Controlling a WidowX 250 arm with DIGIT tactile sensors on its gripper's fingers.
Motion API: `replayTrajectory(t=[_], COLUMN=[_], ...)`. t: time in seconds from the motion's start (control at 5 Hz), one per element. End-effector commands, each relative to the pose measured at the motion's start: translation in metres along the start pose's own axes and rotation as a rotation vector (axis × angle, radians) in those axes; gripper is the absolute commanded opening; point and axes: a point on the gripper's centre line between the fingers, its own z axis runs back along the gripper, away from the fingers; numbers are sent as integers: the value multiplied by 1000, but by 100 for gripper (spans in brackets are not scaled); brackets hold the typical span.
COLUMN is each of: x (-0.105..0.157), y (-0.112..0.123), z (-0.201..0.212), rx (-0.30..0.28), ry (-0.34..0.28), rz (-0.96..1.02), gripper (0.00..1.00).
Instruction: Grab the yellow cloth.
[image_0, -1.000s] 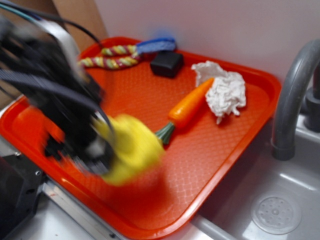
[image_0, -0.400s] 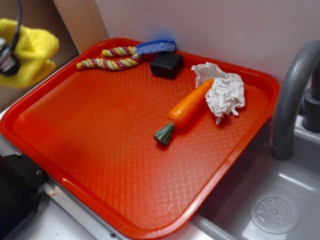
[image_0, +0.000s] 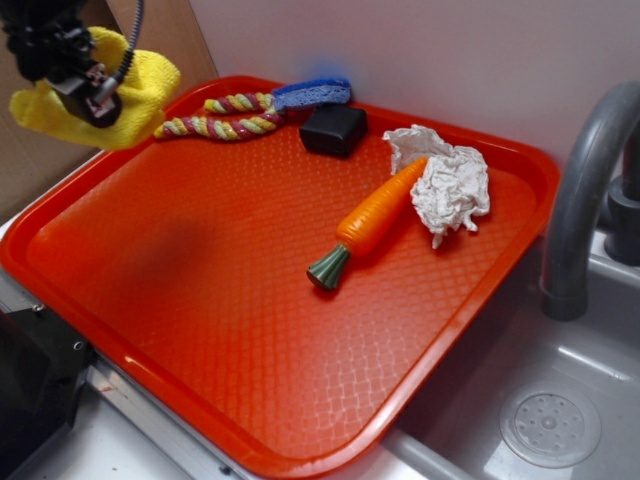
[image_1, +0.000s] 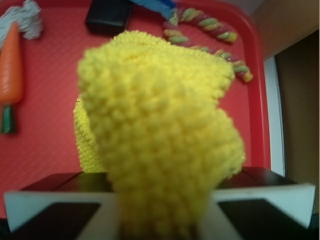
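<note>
The yellow cloth (image_0: 140, 85) hangs bunched in the air above the far left corner of the orange tray (image_0: 250, 300). My gripper (image_0: 85, 95) is shut on it, black and high at the top left of the exterior view. In the wrist view the yellow cloth (image_1: 160, 135) fills the middle of the picture, pinched between my two jaws at the bottom, with the tray far below it. The fingertips themselves are hidden by the fuzzy cloth.
On the tray lie a toy carrot (image_0: 370, 220), a white wrinkly rag (image_0: 450, 185), a black block (image_0: 333, 128) and a braided rope toy (image_0: 230, 115) with a blue end. A grey faucet (image_0: 585, 190) and sink (image_0: 550, 400) stand to the right.
The gripper has lifted the yellow cloth off the tray's front left and carried it up to the far left; since 0.4 s ago it has shifted a little rightward.
</note>
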Motion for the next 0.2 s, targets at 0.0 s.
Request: replayTrajectory(t=[0.0], x=[-11], y=[-20], z=[25], rx=[-14], ry=[-81], rz=[-1], gripper=[0])
